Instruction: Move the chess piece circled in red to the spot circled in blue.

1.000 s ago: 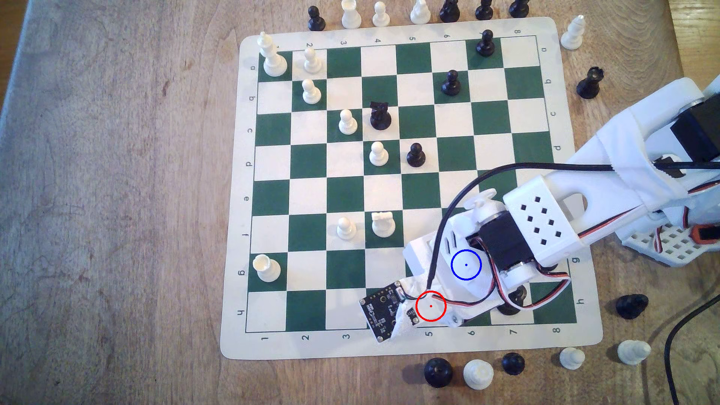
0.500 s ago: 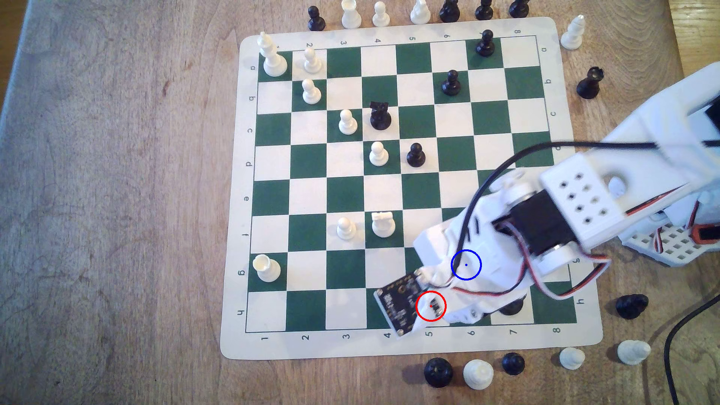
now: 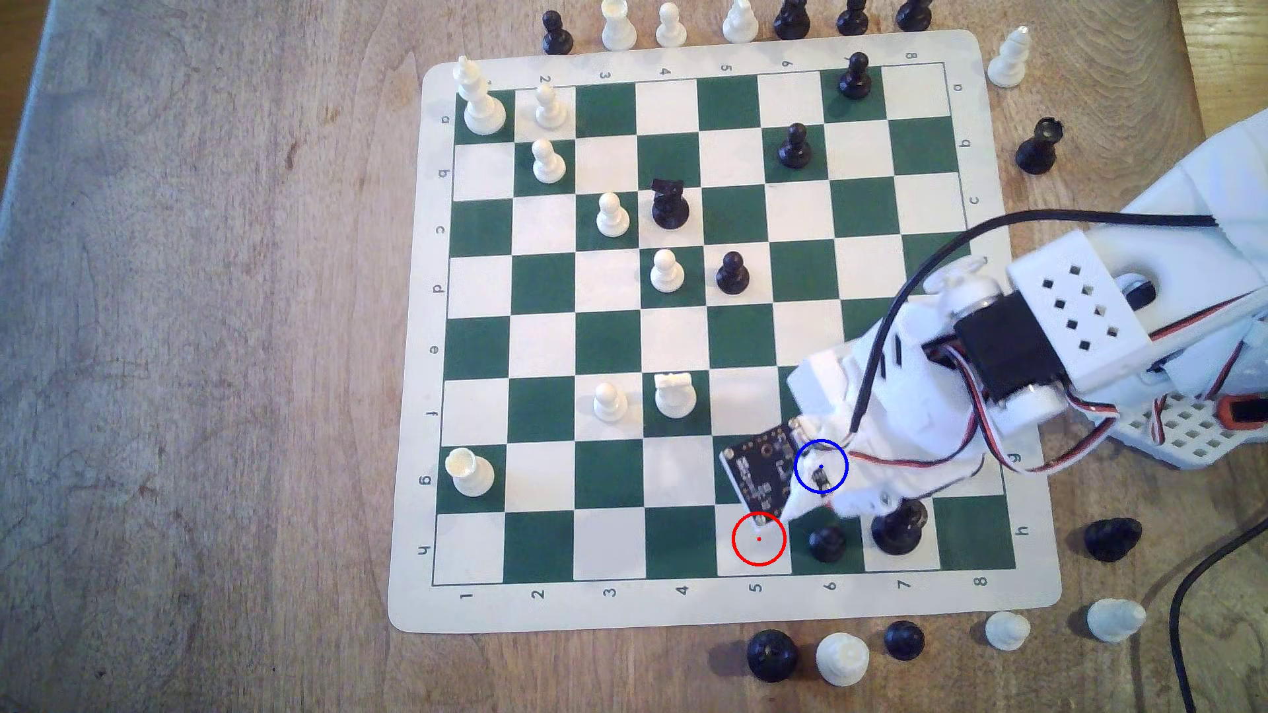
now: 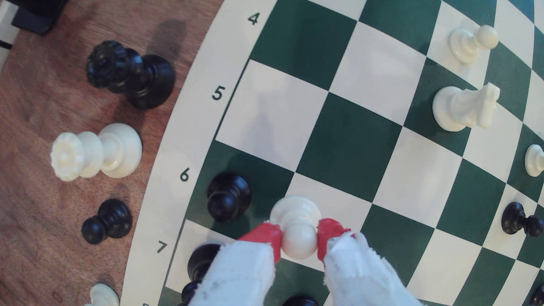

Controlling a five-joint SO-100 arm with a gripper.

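Note:
In the wrist view my gripper (image 4: pixel 299 237) is shut, its red fingertips (image 4: pixel 266 234) clamped on the round head of the cream-white chess piece (image 4: pixel 294 209). The pawn's base is over the white square (image 4: pixel 338 203) just inside the row marked 6. I cannot tell whether it touches the board. In the exterior view the gripper (image 3: pixel 816 495) and its camera board cover the spot ringed in blue (image 3: pixel 821 466), hiding the pawn. The red-ringed square (image 3: pixel 758 548) lies bare.
A black pawn (image 3: pixel 827 543) stands right beside the held pawn, with a larger black piece (image 3: pixel 899 526) one square further to the exterior view's right. A white knight (image 3: pixel 674 395) and pawn (image 3: pixel 609 401) stand further in. Loose pieces (image 3: pixel 842 658) line the table off the mat's near edge.
The gripper has moved from the red-ringed square to the blue ring, up and to the exterior view's right, carrying the pawn. The red-ringed square and the black pawn beside it are now uncovered.

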